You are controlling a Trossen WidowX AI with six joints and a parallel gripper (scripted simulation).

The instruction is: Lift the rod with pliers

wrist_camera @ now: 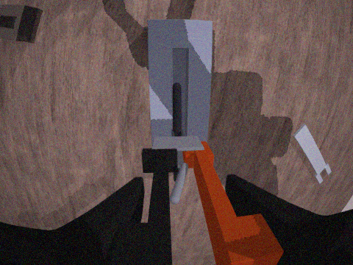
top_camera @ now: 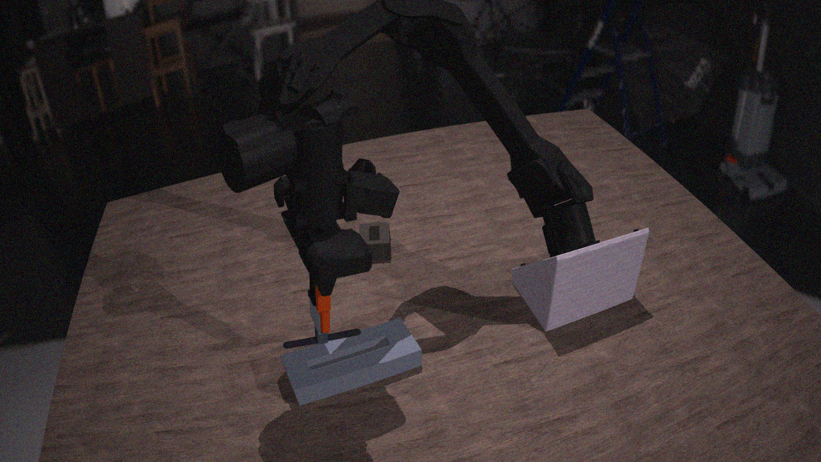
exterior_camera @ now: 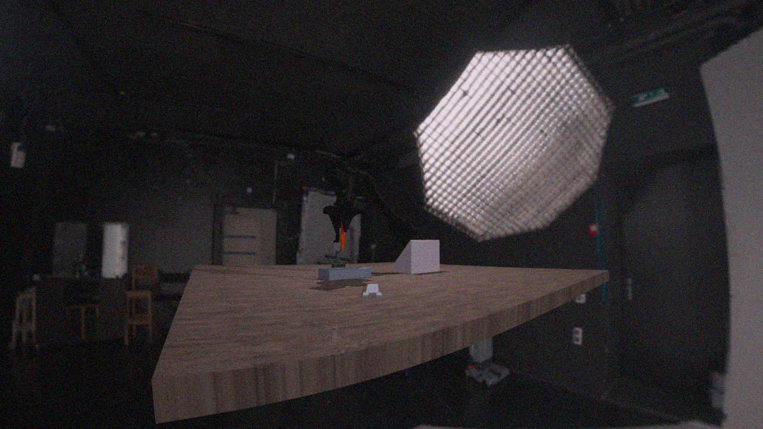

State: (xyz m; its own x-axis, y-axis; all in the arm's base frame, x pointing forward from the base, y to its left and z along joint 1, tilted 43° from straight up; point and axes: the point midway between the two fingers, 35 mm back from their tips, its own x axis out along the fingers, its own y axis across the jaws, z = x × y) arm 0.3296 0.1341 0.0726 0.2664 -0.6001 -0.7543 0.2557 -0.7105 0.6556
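In the exterior view, a small pale bracket [exterior_camera: 372, 291] [wrist_camera: 310, 147] is lying nearest on the wooden counter [top_camera: 487, 402] [exterior_camera: 266, 320] [wrist_camera: 73, 110]. Behind it, a grey block [top_camera: 358, 382] [exterior_camera: 346, 274] [wrist_camera: 198, 96] is resting on the counter, its narrow channel [top_camera: 350, 353] [wrist_camera: 181, 62] facing upward. The dark rod [top_camera: 344, 335] [exterior_camera: 335, 258] [wrist_camera: 176, 107] is hanging above the block, out of the channel and apart from it, running roughly along its length. Whether the lift is reaching the required height cannot be told. The pliers [top_camera: 324, 313] [exterior_camera: 338, 237] [wrist_camera: 220, 206], orange along one handle, are pointing down with their lower end at the rod, carrying it. The click and lock cannot be confirmed by eye. The black pincer [top_camera: 321, 290] [exterior_camera: 340, 230] [wrist_camera: 185, 184] is pinching the pliers by the handles. Farther back in the top view, a small slotted box [top_camera: 381, 253] [wrist_camera: 31, 23] is standing on the counter, partly hidden by the arm [top_camera: 315, 166]. To the picture's right, a pale wedge-shaped stand [top_camera: 596, 281] [exterior_camera: 424, 257] is sitting in front of the arm's lower end. Beyond the counter, chairs [top_camera: 170, 68] [exterior_camera: 139, 320] are standing in dim light.
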